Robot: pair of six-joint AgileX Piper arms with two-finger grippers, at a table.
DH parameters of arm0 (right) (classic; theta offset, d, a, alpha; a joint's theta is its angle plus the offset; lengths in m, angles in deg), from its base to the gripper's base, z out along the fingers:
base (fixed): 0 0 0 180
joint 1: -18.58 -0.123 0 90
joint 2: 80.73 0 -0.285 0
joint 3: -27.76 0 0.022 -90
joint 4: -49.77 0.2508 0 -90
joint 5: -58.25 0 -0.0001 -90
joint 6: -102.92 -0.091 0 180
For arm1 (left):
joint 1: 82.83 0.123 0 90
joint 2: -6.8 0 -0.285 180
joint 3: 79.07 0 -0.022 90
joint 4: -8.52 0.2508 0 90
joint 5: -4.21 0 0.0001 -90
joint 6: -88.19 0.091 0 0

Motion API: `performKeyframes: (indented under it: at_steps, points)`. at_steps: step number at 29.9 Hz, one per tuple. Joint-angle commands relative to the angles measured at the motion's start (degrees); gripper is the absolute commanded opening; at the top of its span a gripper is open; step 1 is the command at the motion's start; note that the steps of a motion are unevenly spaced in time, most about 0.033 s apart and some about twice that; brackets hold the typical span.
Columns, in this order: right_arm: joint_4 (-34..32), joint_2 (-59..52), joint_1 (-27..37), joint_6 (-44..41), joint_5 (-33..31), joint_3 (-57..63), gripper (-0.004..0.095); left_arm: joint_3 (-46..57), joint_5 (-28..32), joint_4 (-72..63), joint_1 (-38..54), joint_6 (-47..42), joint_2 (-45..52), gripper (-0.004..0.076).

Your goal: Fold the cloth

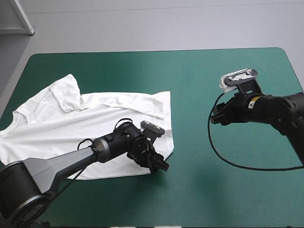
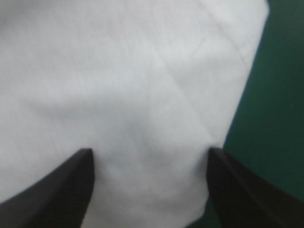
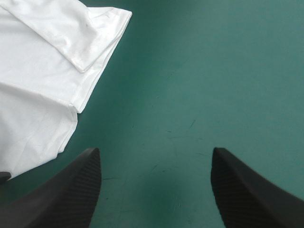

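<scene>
Your left hand (image 1: pixel 162 167) stands open and empty over the T-shirt (image 1: pixel 71 128), spread toward the surface's (image 1: pixel 228 199) left edge. Lower onto its near right corner and pinch both layers. Your right hand (image 1: pixel 216 117), open too, hangs well apart.

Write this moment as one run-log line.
T-shirt: spread out, left half of teal-green cover | left gripper: open, over T-shirt's near right corner | right gripper: open, over bare cover

The T-shirt (image 1: pixel 57 133) is plain white, the cover (image 1: pixel 213 85) teal-green, the fingers (image 3: pixel 61 194) black.
</scene>
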Motion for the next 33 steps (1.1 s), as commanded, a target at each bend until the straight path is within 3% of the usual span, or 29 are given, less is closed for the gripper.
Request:
performKeyframes:
  at_steps: [1,6,8,13,14,24,33]
  points:
    - [0.0,1.4,0.1,1.1,3.3,-2.5,0.0633,-1.2,2.0,-0.5,-0.3,-0.7,-0.4,0.0494]
    - [1.5,7.7,0.1,1.9,3.3,-8.0,0.0633,-1.2,1.3,-1.9,-0.3,-0.8,-2.0,0.0463]
    - [3.5,11.3,0.1,3.4,3.3,-11.8,0.0633,-0.9,1.2,-2.6,-0.3,-1.0,-2.0,0.0378]
    - [8.3,21.5,0.1,6.8,2.2,-22.2,0.0633,0.4,1.7,-4.7,-0.3,-0.6,-2.1,0.0018]
    - [8.7,23.6,0.1,7.1,1.9,-24.5,0.0633,0.6,1.4,-4.7,-0.3,0.3,-2.1,-0.0004]
    - [17.8,42.3,0.0,12.1,-2.9,-41.6,0.0633,2.2,-2.7,-4.4,-2.0,-2.6,-2.1,-0.0008]
    - [21.0,51.8,-3.1,15.5,-4.8,-44.6,0.0604,2.2,-1.1,-4.5,-4.3,-4.2,-2.1,-0.0008]
